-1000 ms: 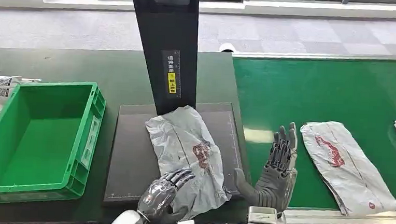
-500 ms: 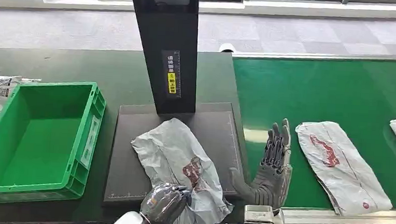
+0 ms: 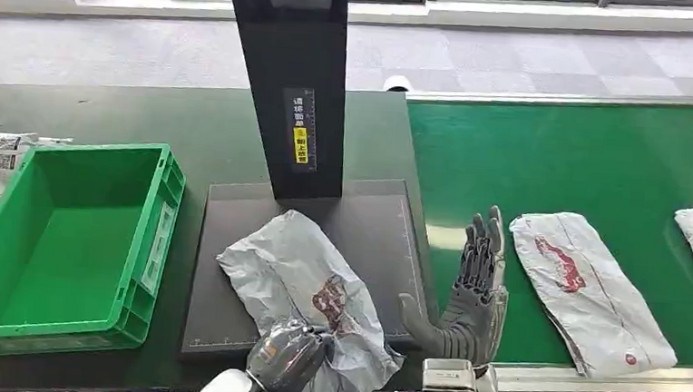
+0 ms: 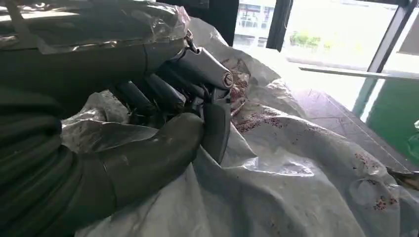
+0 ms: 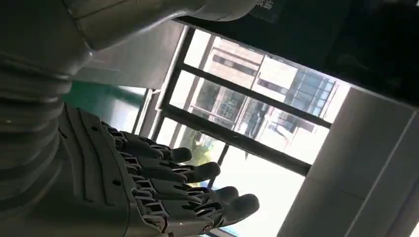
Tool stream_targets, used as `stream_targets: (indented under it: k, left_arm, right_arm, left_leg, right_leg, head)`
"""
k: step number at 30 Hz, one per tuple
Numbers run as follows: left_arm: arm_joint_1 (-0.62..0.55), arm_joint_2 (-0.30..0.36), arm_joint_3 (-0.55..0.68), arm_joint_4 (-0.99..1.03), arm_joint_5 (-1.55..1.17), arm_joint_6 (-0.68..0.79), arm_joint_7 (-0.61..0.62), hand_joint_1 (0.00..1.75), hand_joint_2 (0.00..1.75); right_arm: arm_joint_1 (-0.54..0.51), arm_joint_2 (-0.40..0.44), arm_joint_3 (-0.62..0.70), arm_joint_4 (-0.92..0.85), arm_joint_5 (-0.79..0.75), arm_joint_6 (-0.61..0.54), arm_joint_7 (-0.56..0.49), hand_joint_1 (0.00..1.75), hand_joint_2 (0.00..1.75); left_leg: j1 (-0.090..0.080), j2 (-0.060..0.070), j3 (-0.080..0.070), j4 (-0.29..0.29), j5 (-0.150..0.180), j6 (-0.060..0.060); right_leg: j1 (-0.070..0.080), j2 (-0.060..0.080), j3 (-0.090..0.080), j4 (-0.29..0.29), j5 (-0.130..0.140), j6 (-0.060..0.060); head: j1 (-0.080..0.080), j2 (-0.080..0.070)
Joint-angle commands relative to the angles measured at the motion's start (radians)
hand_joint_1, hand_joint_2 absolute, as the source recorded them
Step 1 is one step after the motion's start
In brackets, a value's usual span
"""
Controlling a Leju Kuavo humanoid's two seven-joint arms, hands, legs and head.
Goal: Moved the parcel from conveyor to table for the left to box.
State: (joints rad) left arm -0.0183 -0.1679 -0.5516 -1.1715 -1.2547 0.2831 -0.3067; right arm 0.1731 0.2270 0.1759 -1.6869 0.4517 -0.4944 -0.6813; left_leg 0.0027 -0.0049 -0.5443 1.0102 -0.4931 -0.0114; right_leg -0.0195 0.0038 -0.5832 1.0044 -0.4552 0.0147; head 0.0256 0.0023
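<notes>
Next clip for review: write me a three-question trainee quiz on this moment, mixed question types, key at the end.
1. True or false: the green crate already has a parcel in it.
2. Which hand grips the grey parcel on the dark mat?
A. left hand
B. right hand
3. Fill in: the parcel with the red mark lies on the green ____.

Key: 1 false; 2 A, since the right hand is open, holding nothing; 3 conveyor.
</notes>
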Motion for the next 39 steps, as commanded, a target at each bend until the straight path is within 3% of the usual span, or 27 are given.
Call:
stream_targets:
  k: [1, 2, 3, 4, 10, 11, 17, 24, 27, 32, 37, 39]
  left_arm:
    - [-0.026, -0.035, 0.081, 0.001, 0.098, 0.098, -0.021, 0.17, 1.75]
    - [-0.029, -0.039, 0.1, -0.011, 0.151, 0.102, -0.045, 0.0, 1.75]
    - [-0.038, -0.041, 0.116, -0.009, 0.188, 0.089, -0.054, 0.0, 1.75]
    - [-0.056, -0.04, 0.116, 0.004, 0.18, 0.098, -0.054, 0.0, 0.0]
    - [-0.258, -0.091, 0.113, 0.212, 0.266, 0.155, -0.096, 0.0, 0.0]
    - [-0.305, -0.105, 0.111, 0.268, 0.251, 0.17, -0.084, 0.0, 1.75]
    - [-0.505, -0.136, 0.096, 0.507, 0.306, 0.138, -0.102, 0.0, 1.75]
    - [-0.556, -0.147, 0.077, 0.607, 0.308, 0.141, -0.089, 0.0, 1.75]
    - [-0.646, -0.163, 0.051, 0.796, 0.308, -0.038, -0.045, 0.0, 1.75]
    - [-0.687, -0.158, -0.035, 0.907, 0.237, -0.283, 0.027, 0.0, 1.75]
    - [-0.688, -0.156, -0.034, 0.907, 0.238, -0.284, 0.027, 0.0, 1.75]
    - [-0.698, -0.145, -0.08, 0.919, 0.199, -0.396, 0.06, 0.0, 1.75]
  right_arm:
    - [-0.01, 0.012, -0.014, 0.001, 0.011, -0.007, 0.008, 0.0, 1.75]
    - [-0.01, 0.013, -0.012, 0.002, 0.013, -0.009, 0.009, 0.0, 1.75]
    - [-0.01, 0.014, -0.011, 0.004, 0.014, -0.013, 0.009, 0.0, 1.75]
    - [-0.01, 0.015, -0.008, 0.007, 0.015, -0.017, 0.009, 0.0, 1.75]
    - [-0.036, 0.008, 0.024, 0.048, 0.009, -0.029, 0.01, 0.0, 1.75]
    - [-0.051, 0.007, 0.03, 0.067, 0.008, -0.033, 0.011, 0.0, 1.75]
    - [-0.093, 0.005, 0.038, 0.09, -0.019, -0.027, 0.013, 0.0, 1.75]
    - [-0.091, -0.003, 0.037, 0.096, -0.046, -0.008, -0.005, 0.0, 1.75]
    - [-0.09, -0.016, 0.05, 0.115, -0.05, -0.004, -0.017, 0.0, 1.75]
    - [-0.111, -0.018, 0.055, 0.127, -0.044, 0.021, -0.017, 0.0, 1.75]
    - [-0.113, -0.017, 0.055, 0.126, -0.044, 0.021, -0.017, 0.0, 1.75]
    - [-0.112, -0.015, 0.052, 0.128, -0.036, 0.025, -0.017, 0.0, 1.75]
  left_leg:
    - [0.0, 0.001, 0.0, -0.001, 0.0, 0.0]
    - [0.0, 0.001, 0.0, 0.0, 0.0, 0.0]
    - [0.0, 0.0, -0.001, 0.0, 0.0, 0.0]
    - [0.001, 0.0, -0.001, 0.0, 0.0, 0.0]
    - [0.001, -0.004, -0.001, -0.001, 0.003, 0.0]
    - [0.001, -0.003, 0.0, -0.001, 0.002, 0.0]
    - [0.001, -0.001, -0.001, -0.001, 0.003, -0.001]
    - [0.0, -0.001, 0.0, -0.001, 0.004, -0.001]
    - [0.001, 0.0, 0.001, -0.002, 0.004, 0.0]
    - [0.001, 0.0, 0.001, -0.002, 0.005, 0.0]
    - [0.001, 0.001, 0.002, -0.003, 0.004, -0.001]
    - [0.001, 0.002, 0.002, -0.003, 0.005, -0.001]
  right_leg:
    - [0.0, 0.0, 0.0, -0.001, 0.0, -0.001]
    - [0.001, 0.0, 0.0, -0.001, 0.0, -0.001]
    - [0.001, 0.0, -0.001, 0.0, 0.0, -0.001]
    - [0.001, -0.001, 0.0, -0.001, 0.001, -0.001]
    - [0.001, -0.004, 0.001, -0.002, 0.002, -0.002]
    - [0.001, -0.003, 0.001, -0.001, 0.001, -0.001]
    - [0.001, -0.002, 0.0, -0.001, 0.003, -0.001]
    - [0.001, -0.001, 0.001, -0.001, 0.004, -0.001]
    - [0.001, -0.001, 0.001, -0.003, 0.005, -0.002]
    - [0.001, 0.0, 0.001, -0.003, 0.005, -0.001]
    - [0.001, 0.001, 0.002, -0.004, 0.005, -0.002]
    - [0.001, 0.002, 0.002, -0.003, 0.005, -0.002]
  head:
    - [0.0, 0.0]
    - [0.0, 0.0]
    - [0.0, 0.0]
    - [0.0, 0.0]
    - [0.0, 0.0]
    - [0.0, 0.0]
    - [0.0, 0.0]
    - [0.0, 0.0]
    - [0.0, 0.0]
    - [0.0, 0.0]
    - [0.0, 0.0]
    - [0.0, 0.0]
